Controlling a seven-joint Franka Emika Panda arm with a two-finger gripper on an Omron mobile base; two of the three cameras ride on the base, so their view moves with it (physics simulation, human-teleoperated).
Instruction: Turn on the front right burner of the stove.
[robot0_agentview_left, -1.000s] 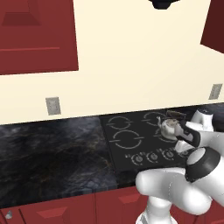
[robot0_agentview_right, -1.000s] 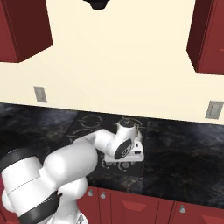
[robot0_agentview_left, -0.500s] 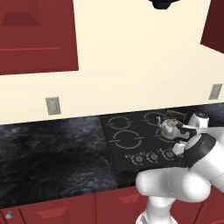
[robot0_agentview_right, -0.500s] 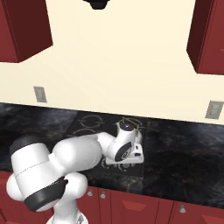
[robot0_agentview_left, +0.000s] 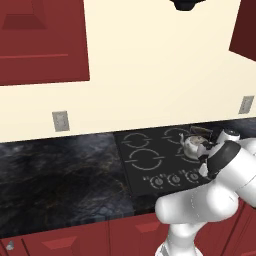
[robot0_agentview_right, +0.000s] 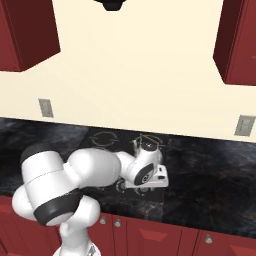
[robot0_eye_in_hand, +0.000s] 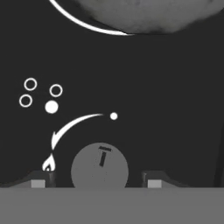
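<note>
The stove (robot0_agentview_left: 131, 165) is a black glass cooktop set in the dark counter, with round knobs (robot0_agentview_left: 175, 178) along its front edge. A grey kettle (robot0_agentview_left: 192, 145) covers the front right burner; a white arc of that burner's ring (robot0_eye_in_hand: 87, 25) curves under the grey body in the hand view. My gripper (robot0_eye_in_hand: 98, 178) is open astride a grey round knob (robot0_eye_in_hand: 99, 166), a gap on each side. The knob's pointer mark stands near upright. Beside it are a flame icon, a curved arrow and a four-dot legend with one dot filled (robot0_eye_in_hand: 51, 106). My hand (robot0_agentview_right: 145, 172) hangs low over the stove's front right.
Dark marble counter (robot0_agentview_left: 60, 170) runs left of the stove and on its right (robot0_agentview_right: 210, 170). Red cabinets hang above and red drawers sit below. Wall outlets (robot0_agentview_left: 60, 120) are behind the counter. My bent elbow (robot0_agentview_right: 50, 185) bulks in front of the cooktop.
The hand has sunk slightly toward the knob row. The elbow has folded further and swung forward. Stove and kettle have not moved.
</note>
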